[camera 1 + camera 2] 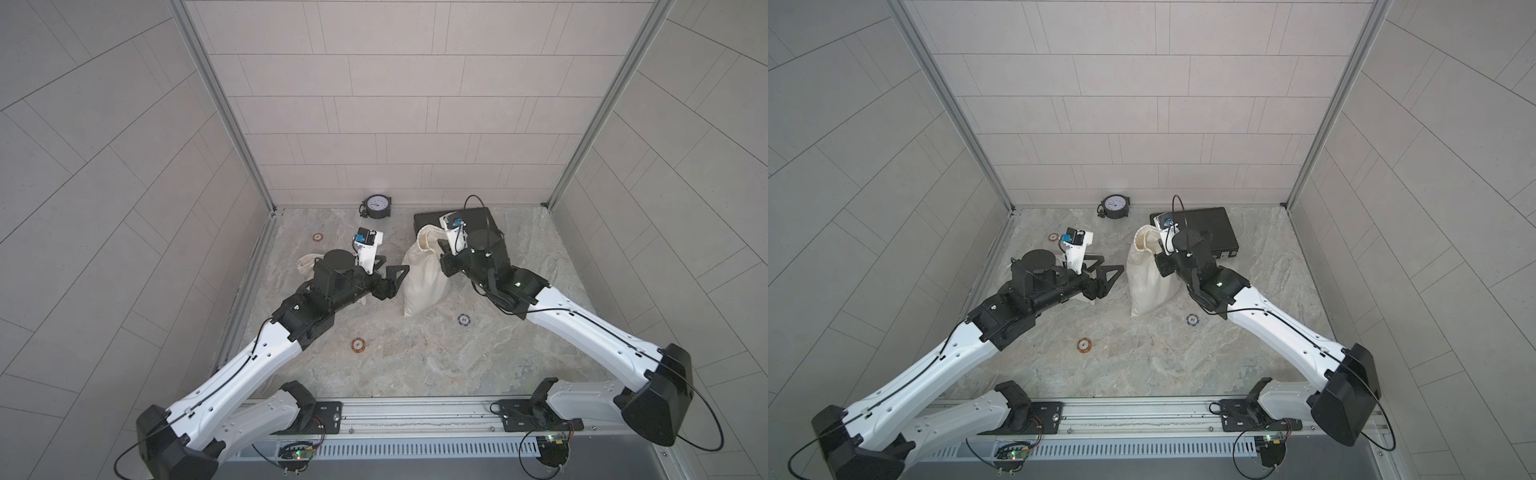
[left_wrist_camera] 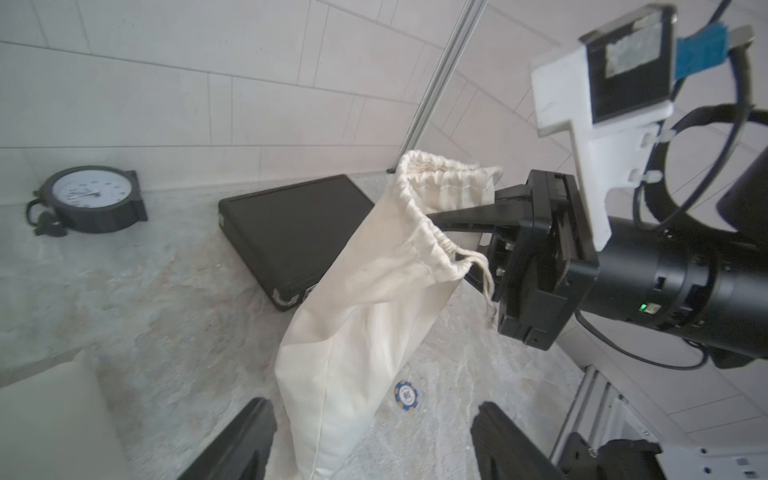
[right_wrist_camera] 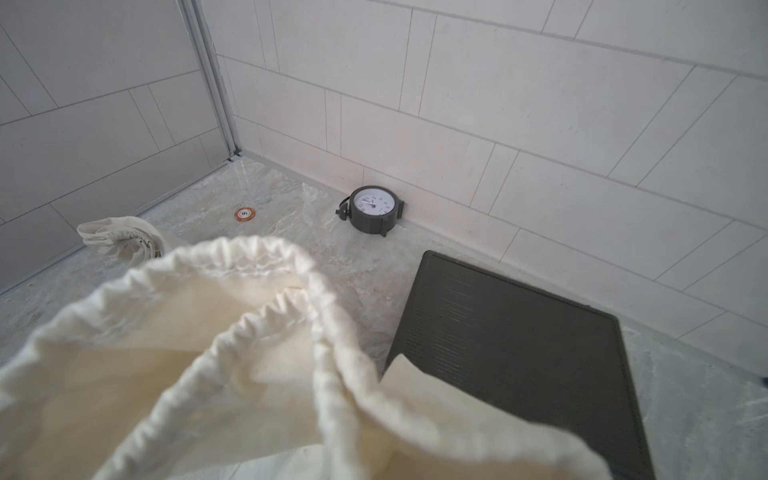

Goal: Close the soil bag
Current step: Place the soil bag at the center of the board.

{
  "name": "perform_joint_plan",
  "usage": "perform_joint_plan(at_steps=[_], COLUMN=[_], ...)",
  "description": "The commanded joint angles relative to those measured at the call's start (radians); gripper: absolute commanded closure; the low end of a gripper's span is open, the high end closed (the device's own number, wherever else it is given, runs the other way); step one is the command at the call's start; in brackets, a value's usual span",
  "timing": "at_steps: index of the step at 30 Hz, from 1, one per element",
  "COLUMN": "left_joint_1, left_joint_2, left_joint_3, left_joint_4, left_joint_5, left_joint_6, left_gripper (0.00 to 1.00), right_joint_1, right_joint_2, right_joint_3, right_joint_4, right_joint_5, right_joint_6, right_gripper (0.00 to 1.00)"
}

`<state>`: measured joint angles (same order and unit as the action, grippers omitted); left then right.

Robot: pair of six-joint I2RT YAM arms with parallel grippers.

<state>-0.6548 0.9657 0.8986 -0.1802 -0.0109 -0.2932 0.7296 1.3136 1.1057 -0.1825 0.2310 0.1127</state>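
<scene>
Soil bag: cream drawstring sack point(image 1: 422, 278), standing a little tilted at the centre of the counter point(image 1: 415, 365) in both top views, with a black case point(image 1: 1208, 226) just above it in the frame
Bag mouth: gathered rim point(image 3: 257, 266) parted, not yet drawn shut; no soil shows inside
Right tool: point(image 2: 465, 212) jaws closed on the cloth at the rim, right of centre in the left wrist view, propping the neck upright
Left tool: point(image 1: 390, 270) jaws well apart and empty, just left of the sack's lower flank
Step in hand (judged): anchoring the rim so that the cord can be pulled
Doing it well: the right hold serves as a firm anchor; the left tool takes the cord loop point(image 2: 478, 266) alone, not the cloth, and draws it straight out from its channel, slowly, so the gathers slide and the sack does not tip
Left wrist view alone: shows the cord loop hanging beside the right tool, and that tool's grip
Right wrist view alone: looks into the parted mouth from close by; its own fingers are out of frame
Top views: place both arms about the sack; the cord is too small to make out
</scene>
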Motion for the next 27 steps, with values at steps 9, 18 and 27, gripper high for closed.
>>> perform_joint_plan(at_steps=[9,18,27], left_joint_1=[0.000,-0.002,-0.015], left_joint_2=[-0.096,-0.012,0.047], left_joint_3=[-0.190,-0.206,-0.272], left_joint_4=[0.078,0.242,0.456], left_joint_5=[-0.155,0.067,0.082], left_joint_6=[-0.144,-0.248,-0.328], left_gripper=[0.45,0.62,0.65], right_joint_1=[0.039,0.045,0.047], right_joint_2=[0.208,0.227,0.234], right_joint_3=[0.061,0.064,0.049], right_joint_4=[0.256,0.257,0.279], right_joint_5=[-0.207,-0.212,-0.223], right_joint_6=[0.168,0.188,0.220], right_gripper=[1.00,1.00,1.00])
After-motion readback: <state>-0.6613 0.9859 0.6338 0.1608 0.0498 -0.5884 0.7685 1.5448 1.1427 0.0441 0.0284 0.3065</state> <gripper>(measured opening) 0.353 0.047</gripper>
